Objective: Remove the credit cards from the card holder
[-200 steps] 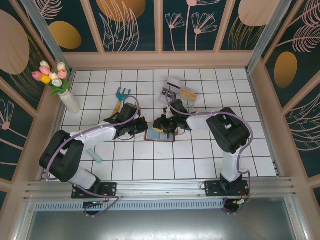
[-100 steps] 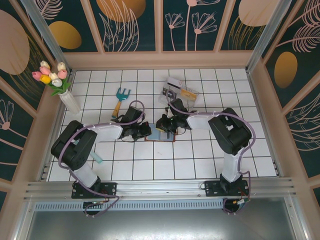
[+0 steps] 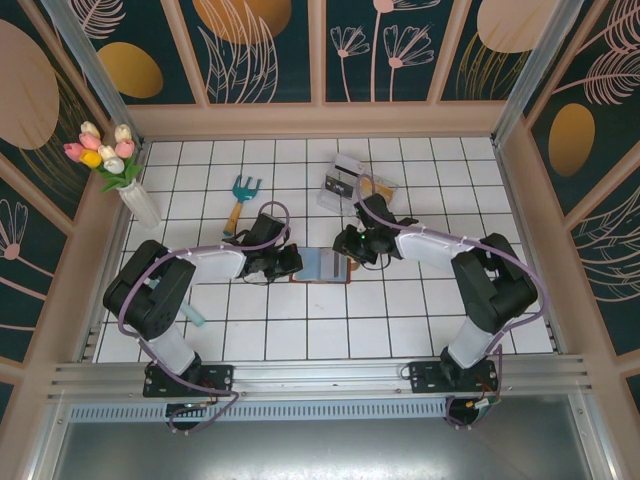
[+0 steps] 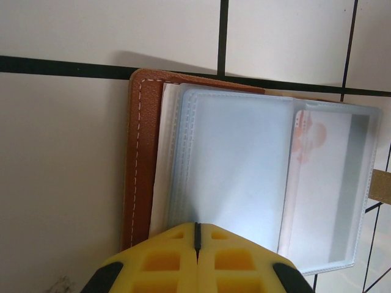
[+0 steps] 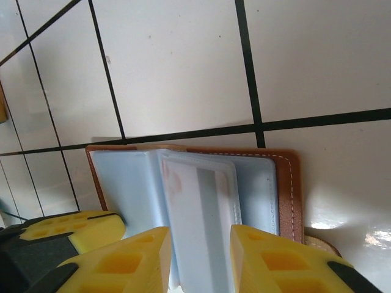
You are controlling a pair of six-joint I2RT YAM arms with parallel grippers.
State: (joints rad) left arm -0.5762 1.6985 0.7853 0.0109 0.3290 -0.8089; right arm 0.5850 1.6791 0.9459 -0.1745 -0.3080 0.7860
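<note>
White tiled bench [image 3: 300, 330] carries an open card holder [image 3: 322, 266]. Garden fork [image 3: 240, 197] lies to the left of the holder, clear box [image 3: 355, 183] beyond it.

Cover of the card holder [image 4: 137, 159]: reddish-brown leather look, smooth, satin, pale stitching along the edge; its inner sleeves [image 4: 238, 171] are frosted translucent plastic, smooth, slight sheen. Floor tiles [image 5: 177, 61] glossy white glaze with glare spots, grout lines dark and matt. Fingers of left gripper [image 4: 197, 229] and right gripper [image 5: 200, 238]: yellow moulded plastic, matt, black plastic behind; near-edge rail [image 3: 320, 375] looks like brushed aluminium.
</note>
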